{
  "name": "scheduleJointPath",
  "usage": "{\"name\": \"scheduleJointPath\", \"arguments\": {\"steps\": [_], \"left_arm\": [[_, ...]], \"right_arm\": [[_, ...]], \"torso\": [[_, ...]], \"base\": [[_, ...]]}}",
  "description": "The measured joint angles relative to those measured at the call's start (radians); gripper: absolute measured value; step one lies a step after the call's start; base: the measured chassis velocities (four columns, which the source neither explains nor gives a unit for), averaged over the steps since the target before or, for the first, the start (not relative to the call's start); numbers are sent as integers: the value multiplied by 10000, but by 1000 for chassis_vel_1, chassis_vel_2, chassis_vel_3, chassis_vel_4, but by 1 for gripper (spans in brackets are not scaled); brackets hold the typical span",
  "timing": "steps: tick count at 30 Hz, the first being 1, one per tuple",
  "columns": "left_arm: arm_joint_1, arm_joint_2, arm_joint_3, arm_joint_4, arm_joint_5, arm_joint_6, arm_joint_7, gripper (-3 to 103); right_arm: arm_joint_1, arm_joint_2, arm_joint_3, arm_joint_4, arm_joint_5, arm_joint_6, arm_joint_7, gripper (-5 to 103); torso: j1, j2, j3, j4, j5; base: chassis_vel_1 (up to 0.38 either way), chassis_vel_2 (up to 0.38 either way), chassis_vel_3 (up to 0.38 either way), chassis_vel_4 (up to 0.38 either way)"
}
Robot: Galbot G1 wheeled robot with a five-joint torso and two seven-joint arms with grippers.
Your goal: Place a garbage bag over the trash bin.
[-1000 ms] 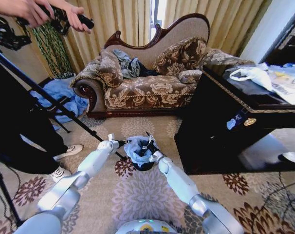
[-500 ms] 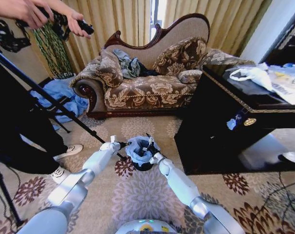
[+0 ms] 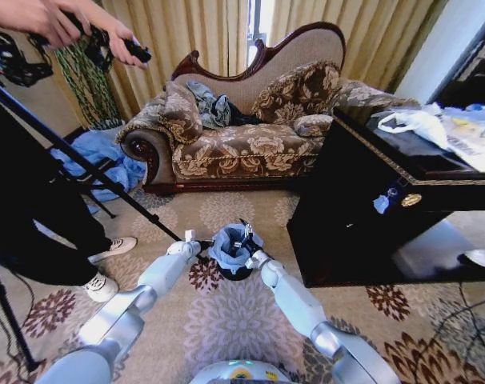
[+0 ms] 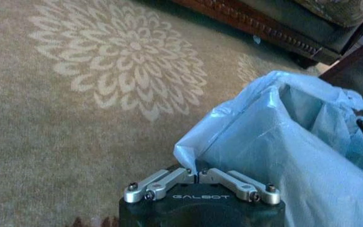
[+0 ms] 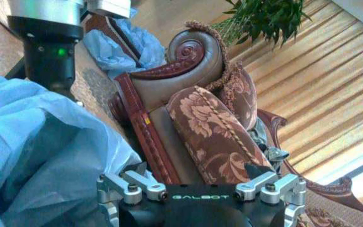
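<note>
The small black trash bin [image 3: 236, 274] stands on the carpet just ahead of me. The pale blue garbage bag [image 3: 226, 246] is bunched over its top and its mouth gapes upward. My left gripper [image 3: 201, 243] sits at the bag's left edge. In the left wrist view this gripper [image 4: 197, 172] has its jaws drawn together, and a fold of the garbage bag [image 4: 282, 142] runs down into it. My right gripper [image 3: 246, 238] is at the right side of the bag's mouth. Seen from its own wrist, the right gripper [image 5: 197, 182] is spread open beside the bag [image 5: 36, 156].
A black cabinet [image 3: 370, 208] stands close on the right, with a white plastic bag [image 3: 414, 122] on top. A patterned sofa [image 3: 242, 144] is behind the bin. A tripod leg [image 3: 82, 164], a person's shoes [image 3: 106, 284] and a blue cloth heap [image 3: 98, 156] are on the left.
My left gripper has moved slightly down and right, together with the bag's left edge. The right gripper and the bin have stayed put.
</note>
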Motion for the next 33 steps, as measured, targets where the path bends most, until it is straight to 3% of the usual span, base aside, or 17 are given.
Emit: {"name": "scheduleJointPath", "arguments": {"steps": [10, 16, 17, 19, 21, 25, 26, 28, 29, 33], "left_arm": [[341, 118, -67, -560, 159, -97, -145, -2], [423, 256, -84, -780, 99, -87, -306, 24], [423, 256, -84, -780, 99, -87, -306, 24], [461, 282, -120, -835, 155, -86, -348, 36], [481, 317, -124, -862, 207, -100, -352, 36], [637, 453, -179, -1122, 229, -114, -378, 57], [637, 453, -179, -1122, 229, -114, -378, 57], [744, 524, -290, -1322, 228, -113, -382, 68], [744, 524, -290, -1322, 228, -113, -382, 68], [875, 659, -353, -1604, 203, -105, -382, 84]], "right_arm": [[232, 486, 533, -719, -589, 263, 101, 100], [486, 784, 1067, -1290, -1123, 394, 215, 100], [486, 784, 1067, -1290, -1123, 394, 215, 100], [496, 755, 1105, -1240, -1133, 393, 223, 100], [496, 729, 1121, -1187, -1130, 381, 227, 100], [565, 824, 1402, -1376, -1296, 365, 284, 100], [565, 824, 1402, -1376, -1296, 365, 284, 100], [587, 882, 1550, -1437, -1454, 362, 327, 100], [587, 882, 1550, -1437, -1454, 362, 327, 100], [587, 883, 1592, -1492, -1562, 210, 336, 100]], "torso": [[0, 0, 0, -2, -4], [0, 1, 0, 1, -2], [0, 1, 0, 1, -2], [0, 1, 0, -2, -2], [0, 1, 0, -3, -3], [0, 1, 0, 0, -2], [0, 1, 0, 0, -2], [0, 1, 0, -1, -2], [0, 1, 0, -1, -2], [0, 2, 0, -1, -2]], "base": [[0, 0, 0, 0], [0, 0, 0, 0], [0, 0, 0, 0], [0, 0, 0, 0], [0, 0, 0, 0], [0, 0, 0, 0], [0, 0, 0, 0], [0, 0, 0, 0], [0, 0, 0, 0], [0, 0, 0, 0]]}}
